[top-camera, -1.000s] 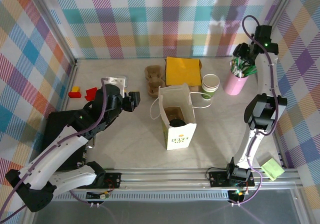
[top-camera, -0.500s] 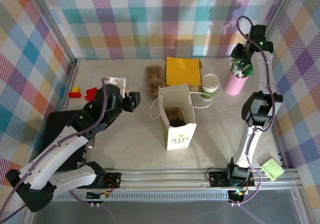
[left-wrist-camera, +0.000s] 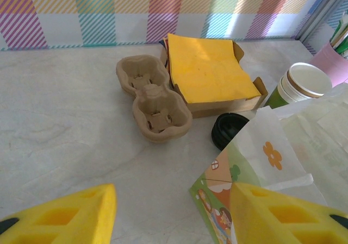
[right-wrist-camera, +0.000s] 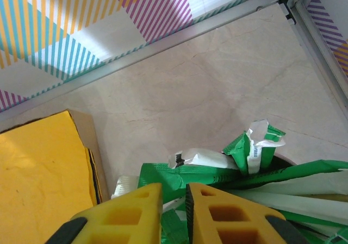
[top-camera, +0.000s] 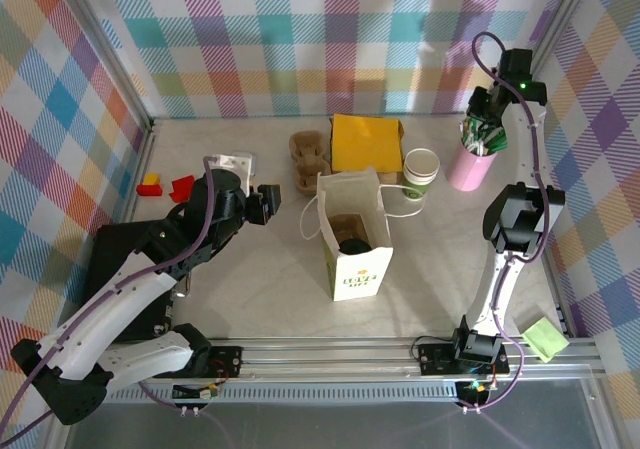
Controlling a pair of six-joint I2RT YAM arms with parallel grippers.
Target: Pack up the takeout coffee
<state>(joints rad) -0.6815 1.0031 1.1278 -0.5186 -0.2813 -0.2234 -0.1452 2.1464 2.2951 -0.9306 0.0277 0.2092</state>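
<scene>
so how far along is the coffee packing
Done: the bag stands open, something dark and round inside. In hand: right gripper closed among green packets in the pink cup; left gripper open, empty. Left: the coffee cup stands outside the bag, its black lid on the table.

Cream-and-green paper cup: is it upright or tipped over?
Upright: the cream-and-green paper cup stands on its green base, round rim facing up.

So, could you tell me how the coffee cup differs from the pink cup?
The coffee cup is shorter, white over a green band; the pink cup is taller and pink throughout. Green-wrapped packets stick out of the pink cup; nothing sticks out of the coffee cup. Both stand upright on the table.
</scene>
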